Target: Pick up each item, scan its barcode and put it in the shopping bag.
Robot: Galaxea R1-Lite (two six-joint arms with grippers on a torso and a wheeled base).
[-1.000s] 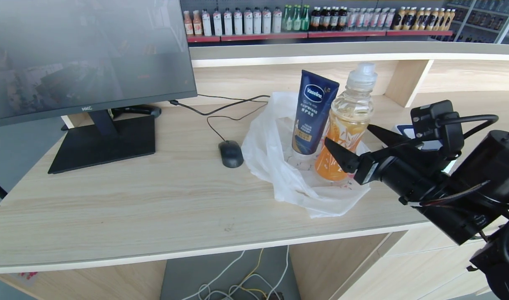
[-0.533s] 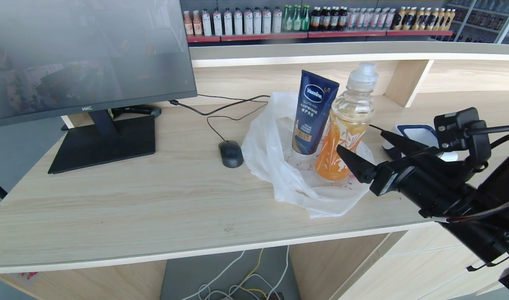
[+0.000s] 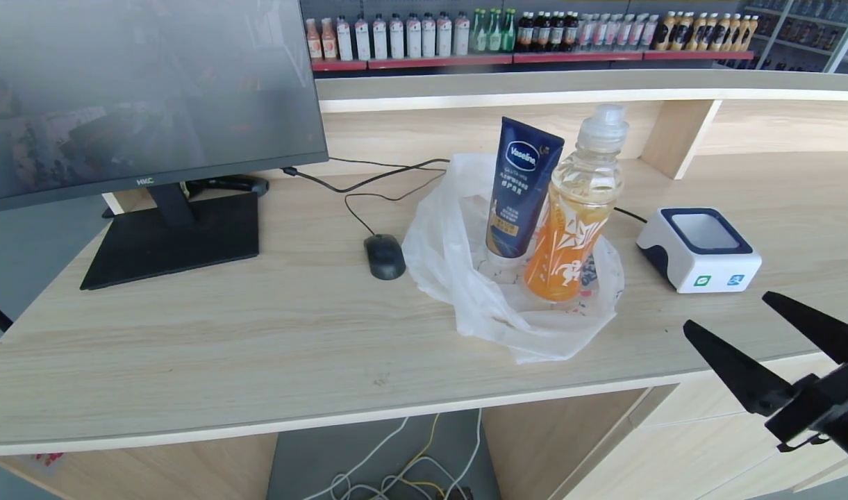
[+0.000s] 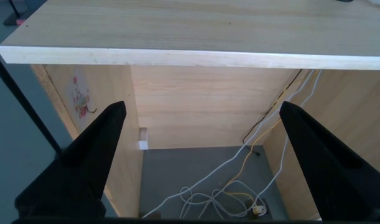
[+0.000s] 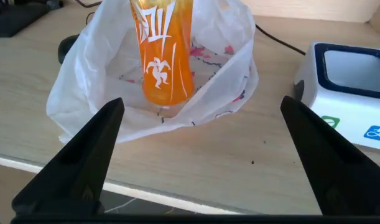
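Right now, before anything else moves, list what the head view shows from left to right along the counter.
monitor → mouse → blue tube → orange bottle → scanner → right gripper

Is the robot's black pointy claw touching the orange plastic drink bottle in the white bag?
Apart. The head view shows bare light wooden counter between the open right gripper and the orange plastic drink bottle.
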